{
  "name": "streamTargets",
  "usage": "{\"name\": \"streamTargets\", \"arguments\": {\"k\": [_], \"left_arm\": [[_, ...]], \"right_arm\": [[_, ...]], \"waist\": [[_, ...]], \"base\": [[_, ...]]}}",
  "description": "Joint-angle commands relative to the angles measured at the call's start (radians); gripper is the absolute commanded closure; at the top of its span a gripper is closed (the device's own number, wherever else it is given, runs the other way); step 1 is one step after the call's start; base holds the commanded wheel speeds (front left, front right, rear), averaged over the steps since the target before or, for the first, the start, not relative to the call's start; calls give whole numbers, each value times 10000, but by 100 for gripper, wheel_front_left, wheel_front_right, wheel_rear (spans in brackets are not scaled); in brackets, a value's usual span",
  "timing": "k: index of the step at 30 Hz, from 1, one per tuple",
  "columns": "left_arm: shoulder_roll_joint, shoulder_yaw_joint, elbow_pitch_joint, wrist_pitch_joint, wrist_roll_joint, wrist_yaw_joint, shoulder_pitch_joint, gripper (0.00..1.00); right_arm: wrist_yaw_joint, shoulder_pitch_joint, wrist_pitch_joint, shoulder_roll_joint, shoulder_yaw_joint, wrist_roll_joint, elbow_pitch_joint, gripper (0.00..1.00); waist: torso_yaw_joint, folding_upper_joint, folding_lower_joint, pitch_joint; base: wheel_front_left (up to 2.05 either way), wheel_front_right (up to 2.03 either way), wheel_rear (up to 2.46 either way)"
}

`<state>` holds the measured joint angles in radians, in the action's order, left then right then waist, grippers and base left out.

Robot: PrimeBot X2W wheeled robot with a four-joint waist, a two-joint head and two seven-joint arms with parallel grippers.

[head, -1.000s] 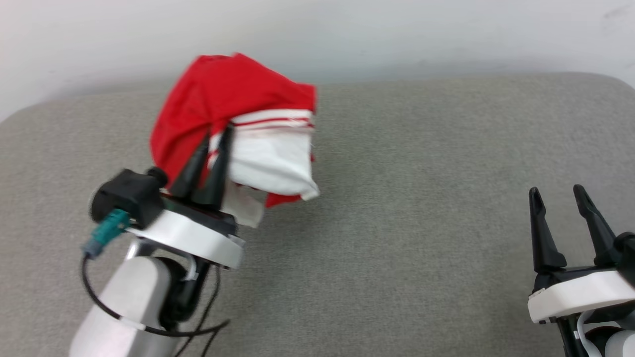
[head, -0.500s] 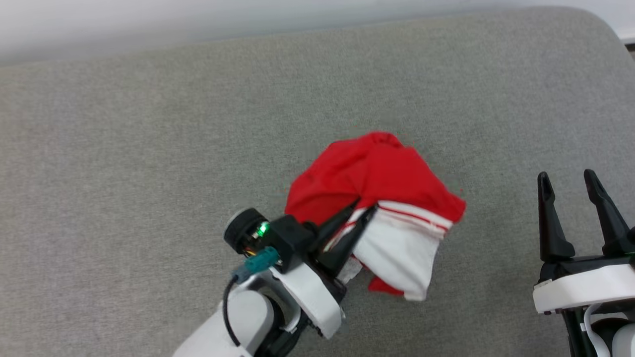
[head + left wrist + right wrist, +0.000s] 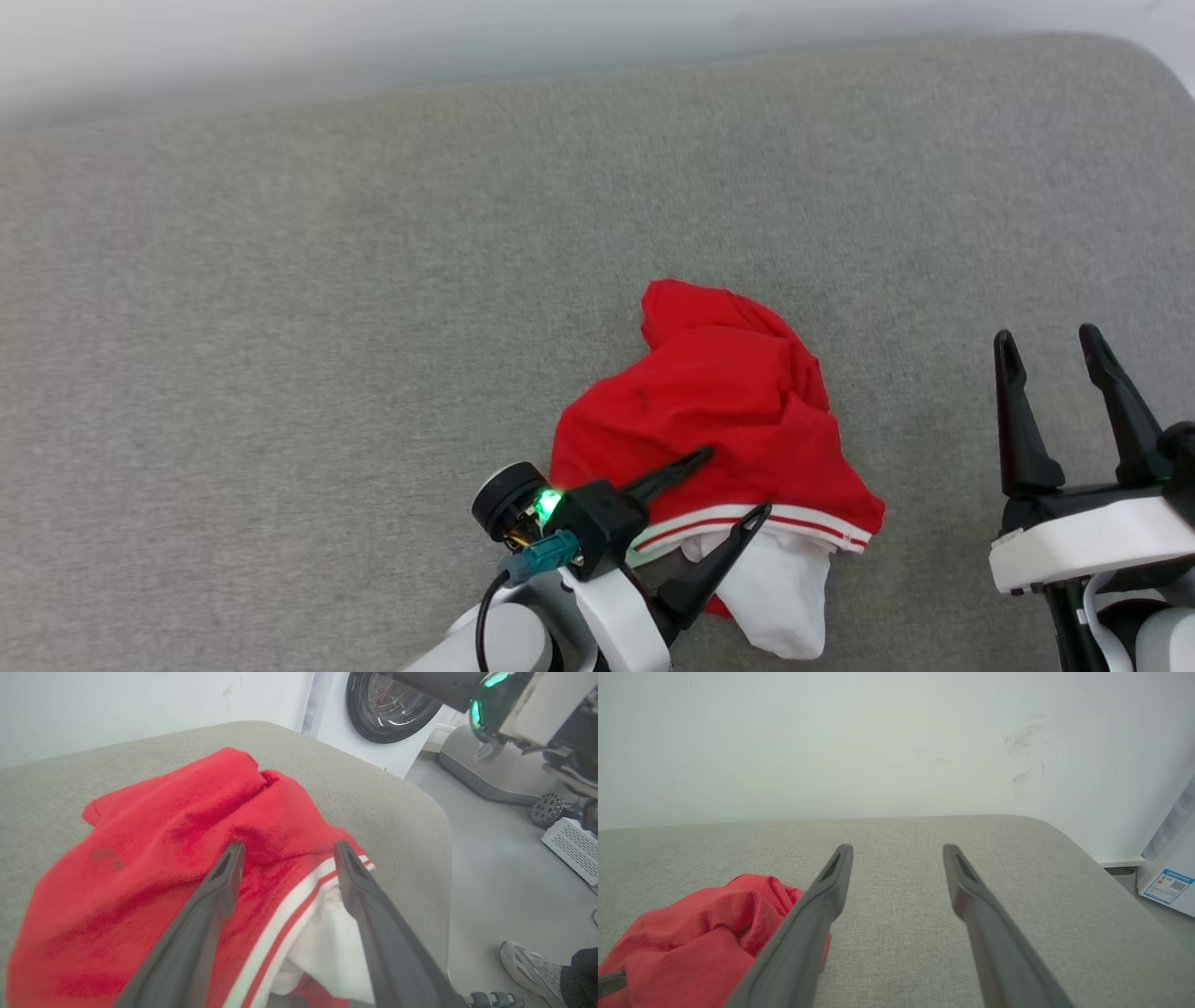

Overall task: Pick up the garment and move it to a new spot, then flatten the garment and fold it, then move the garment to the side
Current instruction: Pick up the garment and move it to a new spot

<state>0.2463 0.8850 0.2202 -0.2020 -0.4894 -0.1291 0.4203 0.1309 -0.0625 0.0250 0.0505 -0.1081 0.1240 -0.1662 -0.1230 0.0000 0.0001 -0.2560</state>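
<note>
The left gripper (image 3: 733, 483) stands with its jaws spread wide, clasping nothing. The garment (image 3: 728, 401) lies crumpled on the grey pad (image 3: 280, 327), right under and just ahead of those jaws. In the left wrist view the striped hem (image 3: 289, 905) runs slantwise across the gap between the two fingers, red cloth beyond the tips and the white panel (image 3: 327, 952) nearer the wrist. Whether either fingertip rests on the cloth is hard to tell. The heap's long axis runs roughly from the white end by this gripper away to the red end beyond its tips. The right gripper (image 3: 1047, 338) is likewise wide open and empty, with the garment off to the left of its jaws, near but apart. The left arm is plainly nearer. Flattening likely needs the right one to reach leftward for the hem.
</note>
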Motion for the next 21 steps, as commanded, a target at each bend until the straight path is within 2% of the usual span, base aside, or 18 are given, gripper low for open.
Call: {"name": "streamTargets", "arguments": {"k": [1, 5, 8, 16, 19, 21], "left_arm": [[-12, -65, -37, -139, -85, -1, -67, 0], [-32, -348, -229, -391, -144, 270, -320, 0], [21, -767, -441, -499, -256, 639, -548, 0], [209, -2328, -755, -631, -472, 1790, -1198, 0], [223, -2745, -862, -642, -484, 1983, -1392, 0], [373, -3534, -1022, -637, -367, 2299, -1807, 0]], "right_arm": [[-3, 98, -22, -6, 15, -15, 50, 0], [-3, 310, -130, -6, 43, -57, 152, 0], [-3, 496, -240, -6, 98, -107, 172, 0], [-3, 948, -558, -6, 161, -161, 84, 0], [-3, 1053, -596, -6, 167, -171, 66, 0], [-3, 1217, -640, -4, 219, -135, 48, 0]], "waist": [[302, 0, -1, 493], [652, 0, -1, 1125], [901, 0, -1, 1510], [1513, 0, -1, 2182], [1636, 0, -1, 2297], [1737, 0, -1, 2485]], "base": [[0, 0, 0], [0, 0, 0], [0, 0, 0], [0, 0, 0], [0, 0, 0], [0, 0, 0]]}}
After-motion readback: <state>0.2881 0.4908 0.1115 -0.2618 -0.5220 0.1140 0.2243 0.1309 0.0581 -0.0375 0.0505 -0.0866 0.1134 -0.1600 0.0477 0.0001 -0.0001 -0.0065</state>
